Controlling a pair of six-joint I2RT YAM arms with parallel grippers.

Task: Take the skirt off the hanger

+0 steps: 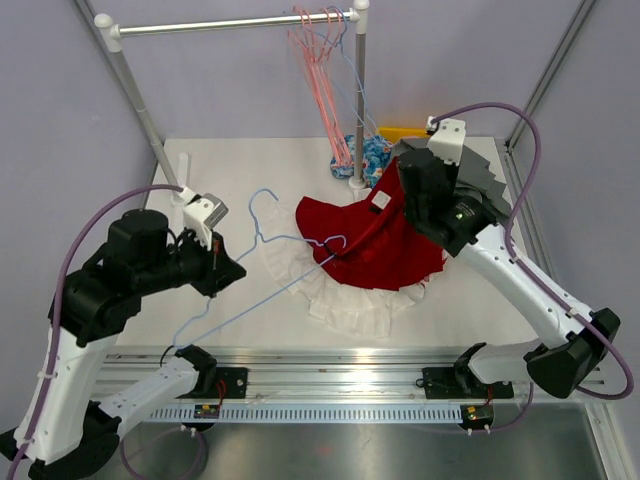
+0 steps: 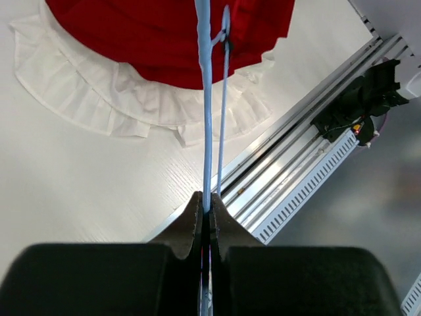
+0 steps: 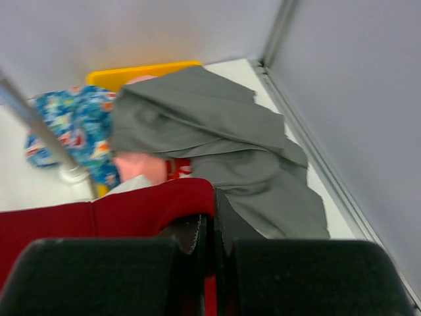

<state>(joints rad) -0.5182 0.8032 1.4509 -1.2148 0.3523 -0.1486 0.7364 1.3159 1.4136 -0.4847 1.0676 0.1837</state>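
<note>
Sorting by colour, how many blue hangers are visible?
2. One blue hanger clamped in the left gripper, by the red skirt; a second blue hanger hanging on the rail beside pink hangers. More may be hidden.

Robot lab: white table (image 1: 240, 165), aluminium rail (image 1: 350, 366), plain walls (image 1: 60, 110).

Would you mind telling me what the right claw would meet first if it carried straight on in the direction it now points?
Most likely the crumpled grey cloth lying just beyond the red skirt that the right claw is shut on; its depth is hard to judge.
</note>
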